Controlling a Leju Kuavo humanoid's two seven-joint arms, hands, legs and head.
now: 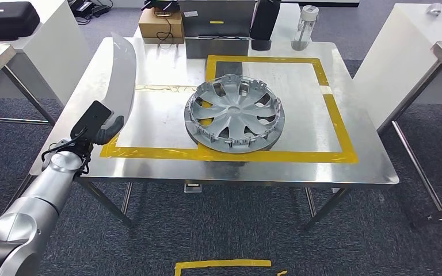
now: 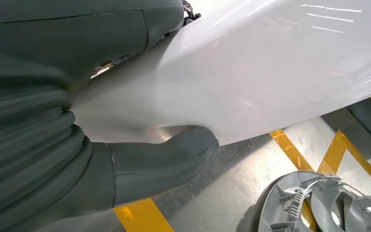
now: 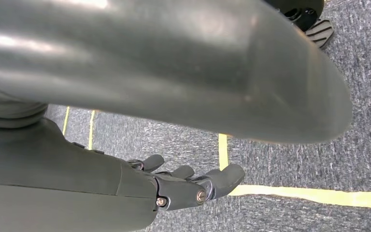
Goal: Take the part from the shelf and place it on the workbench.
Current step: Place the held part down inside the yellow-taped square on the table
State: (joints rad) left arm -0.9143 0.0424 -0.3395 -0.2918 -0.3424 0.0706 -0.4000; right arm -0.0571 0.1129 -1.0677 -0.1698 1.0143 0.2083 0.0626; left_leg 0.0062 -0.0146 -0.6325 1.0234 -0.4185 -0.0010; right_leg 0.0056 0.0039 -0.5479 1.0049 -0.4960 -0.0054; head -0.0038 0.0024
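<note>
Head view: the left hand [image 1: 101, 127] grips the lower end of a long white panel [image 1: 121, 72], which stands up and away from it over the left part of the workbench [image 1: 322, 167]. The likeliest trouble, I judge, is the panel swinging or slipping as it comes down: it is held at one end only, so its free length could tip, strike the hubcap [image 1: 235, 114] already lying inside the yellow tape [image 1: 339, 123], or land half off the table edge. In the left wrist view the thumb [image 2: 174, 154] presses under the panel's glossy face, the hubcap just beyond. The right hand [image 3: 193, 186] hangs over the carpet, fingers loosely curled, holding nothing.
</note>
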